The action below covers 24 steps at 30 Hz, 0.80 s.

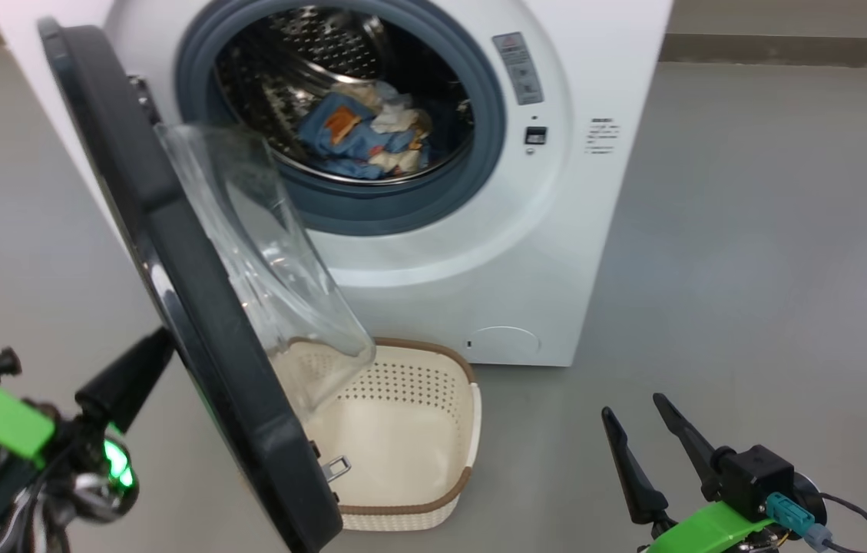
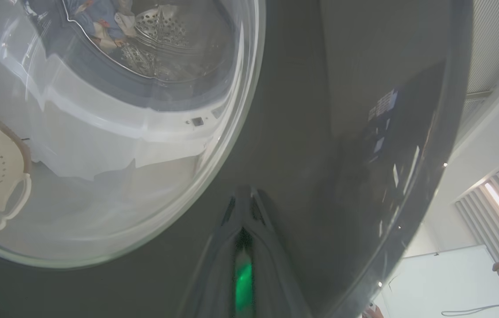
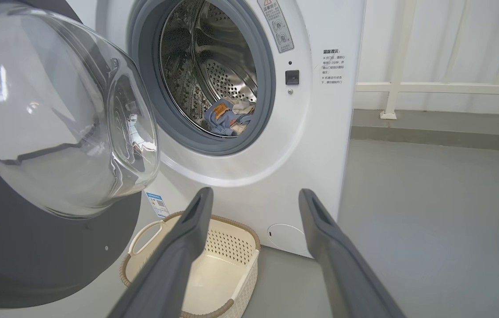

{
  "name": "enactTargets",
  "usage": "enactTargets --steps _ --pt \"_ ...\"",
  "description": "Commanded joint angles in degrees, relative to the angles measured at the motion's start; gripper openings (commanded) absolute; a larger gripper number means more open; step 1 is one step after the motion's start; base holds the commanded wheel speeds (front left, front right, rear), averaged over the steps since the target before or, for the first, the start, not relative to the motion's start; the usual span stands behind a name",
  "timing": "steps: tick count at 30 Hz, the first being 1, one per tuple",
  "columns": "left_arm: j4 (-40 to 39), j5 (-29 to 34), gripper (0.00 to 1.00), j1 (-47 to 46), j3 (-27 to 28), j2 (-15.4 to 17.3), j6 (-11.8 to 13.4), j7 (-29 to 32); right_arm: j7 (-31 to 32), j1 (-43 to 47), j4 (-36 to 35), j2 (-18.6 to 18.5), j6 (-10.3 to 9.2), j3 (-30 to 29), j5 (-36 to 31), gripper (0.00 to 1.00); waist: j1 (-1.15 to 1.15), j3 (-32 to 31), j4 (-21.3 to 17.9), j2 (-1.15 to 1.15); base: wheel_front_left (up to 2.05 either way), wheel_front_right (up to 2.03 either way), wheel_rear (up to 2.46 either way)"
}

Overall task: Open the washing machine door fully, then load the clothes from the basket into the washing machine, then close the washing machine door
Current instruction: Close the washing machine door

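My clenched, empty left claw (image 1: 153, 349) rests on the slick, rigid black rim of the round washing machine door (image 1: 203, 307), right claw (image 1: 633, 405) released; I'd push there, sparing the fragile glass bowl (image 1: 264, 253).

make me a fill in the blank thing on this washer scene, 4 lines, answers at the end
1. The light blue printed clothes lie in the steel perforated ____ of the white front-loading washing machine.
2. The cream-white perforated plastic basket with a brown rim holds ____.
3. The large round black-rimmed glass door is ____, not shut.
4. The right gripper has its dark fingers apart; the left gripper has its fingers ____.
Answers: drum; nothing; open; shut
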Motion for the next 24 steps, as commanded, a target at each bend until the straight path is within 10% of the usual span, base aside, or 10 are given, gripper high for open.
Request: enactTargets --steps 1,24 --pt "-0.9 0.6 0.00 -3.4 0.9 0.7 -0.5 -0.7 -0.3 0.1 -1.4 0.3 0.35 1.5 -0.1 1.00 0.00 -0.2 -1.4 0.00 0.00 0.00 0.00" --pt "23.3 -4.1 0.00 -22.4 -12.3 0.6 -8.2 -24.7 -0.3 0.3 -1.2 0.2 0.35 2.4 -1.3 1.00 0.00 0.8 -11.6 0.00 0.00 0.00 0.00"
